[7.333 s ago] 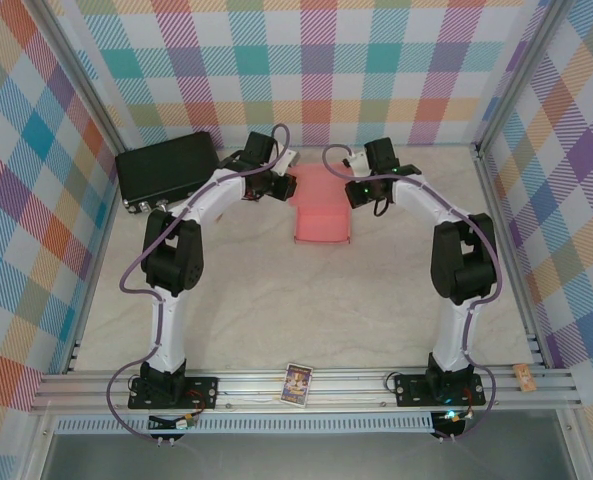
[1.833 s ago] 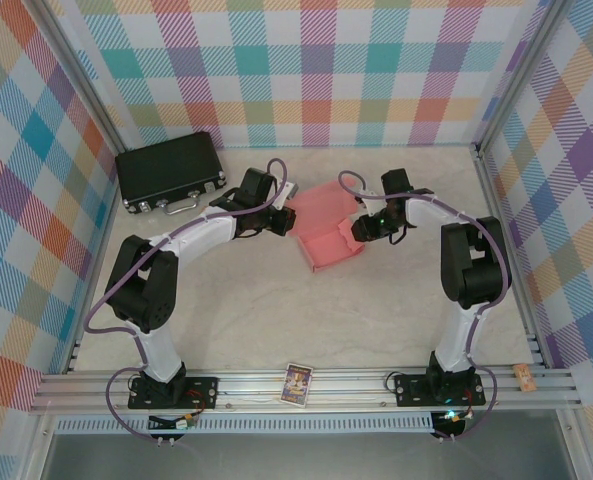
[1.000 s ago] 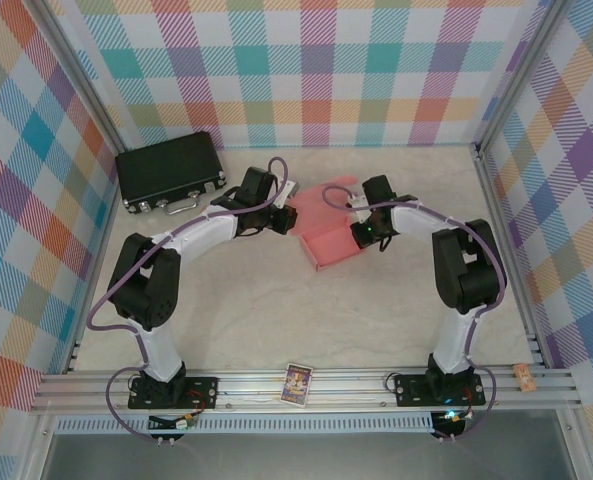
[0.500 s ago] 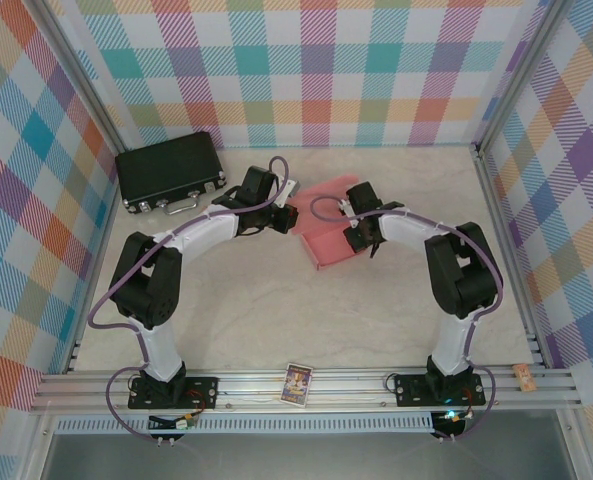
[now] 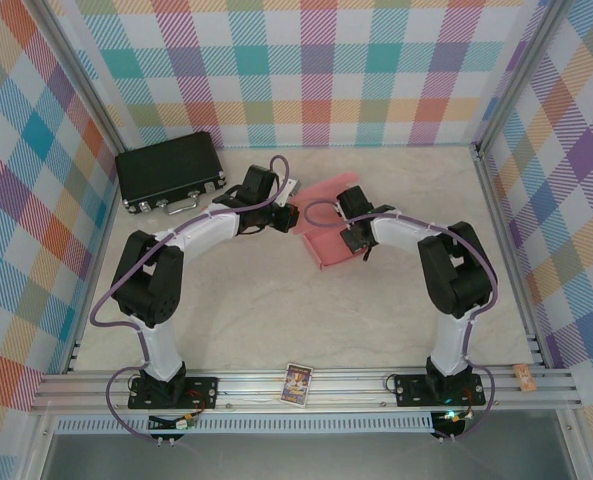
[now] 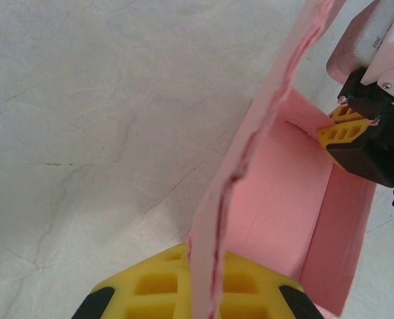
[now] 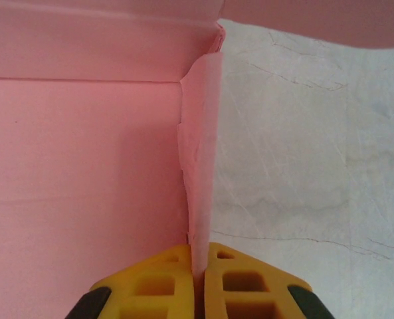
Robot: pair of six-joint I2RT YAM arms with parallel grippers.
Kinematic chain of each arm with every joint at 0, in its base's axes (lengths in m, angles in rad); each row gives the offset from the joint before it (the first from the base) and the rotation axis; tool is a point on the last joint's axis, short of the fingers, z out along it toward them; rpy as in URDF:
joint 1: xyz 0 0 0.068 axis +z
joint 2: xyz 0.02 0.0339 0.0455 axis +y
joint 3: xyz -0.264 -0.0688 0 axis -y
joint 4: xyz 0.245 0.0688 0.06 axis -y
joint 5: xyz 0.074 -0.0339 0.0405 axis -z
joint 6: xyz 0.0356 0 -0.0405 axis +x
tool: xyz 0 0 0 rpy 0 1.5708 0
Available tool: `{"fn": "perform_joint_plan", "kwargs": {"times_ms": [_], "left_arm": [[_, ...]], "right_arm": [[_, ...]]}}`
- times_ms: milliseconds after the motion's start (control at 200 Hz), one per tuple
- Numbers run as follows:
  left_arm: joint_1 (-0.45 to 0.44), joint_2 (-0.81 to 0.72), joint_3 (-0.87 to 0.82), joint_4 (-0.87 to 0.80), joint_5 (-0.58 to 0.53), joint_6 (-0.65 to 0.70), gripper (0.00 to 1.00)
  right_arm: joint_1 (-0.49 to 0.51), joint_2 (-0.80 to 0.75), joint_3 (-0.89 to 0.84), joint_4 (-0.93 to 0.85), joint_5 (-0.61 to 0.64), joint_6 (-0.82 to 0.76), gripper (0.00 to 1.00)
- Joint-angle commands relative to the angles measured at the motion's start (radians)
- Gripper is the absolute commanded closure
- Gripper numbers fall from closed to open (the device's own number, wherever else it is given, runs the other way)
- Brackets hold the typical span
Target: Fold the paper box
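1. Down at the near rail the small card [image 5: 296,383] lies just where it lay before.
2. Mid-tabletop [image 5: 276,310], the right pincer [image 5: 350,232] has slid left over the last second, elbow tucking in. It is pinching the right wall of the paper box [image 5: 324,248], and the thin card stands upright between its yellow pads [image 7: 243,292].
3. The left pincer [image 5: 292,216] has barely budged and still pinches the far flap's wavy edge.
4. The box has swung a little leftward with them. It is salmon-pink and half-formed, an open tray between the two pincers with its floor on the tabletop, side walls up and far flap raised.
5. Far left, the black case [image 5: 169,170] sits well apart.
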Motion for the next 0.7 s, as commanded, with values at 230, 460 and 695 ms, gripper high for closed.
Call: {"fn": "perform_joint_plan", "kwargs": {"times_ms": [230, 460, 695], "left_arm": [[0.023, 0.031, 0.019, -0.02, -0.016, 0.001, 1.0], [0.028, 0.033, 0.022, -0.024, 0.002, 0.016, 1.0], [0.028, 0.032, 0.026, -0.033, 0.037, 0.055, 1.0]], "right_arm": [[0.005, 0.11, 0.004, -0.105, 0.122, 0.023, 0.99], [-0.002, 0.066, 0.006, -0.089, 0.048, 0.029, 0.95], [-0.049, -0.004, 0.023, -0.086, -0.149, 0.029, 0.84]]}}
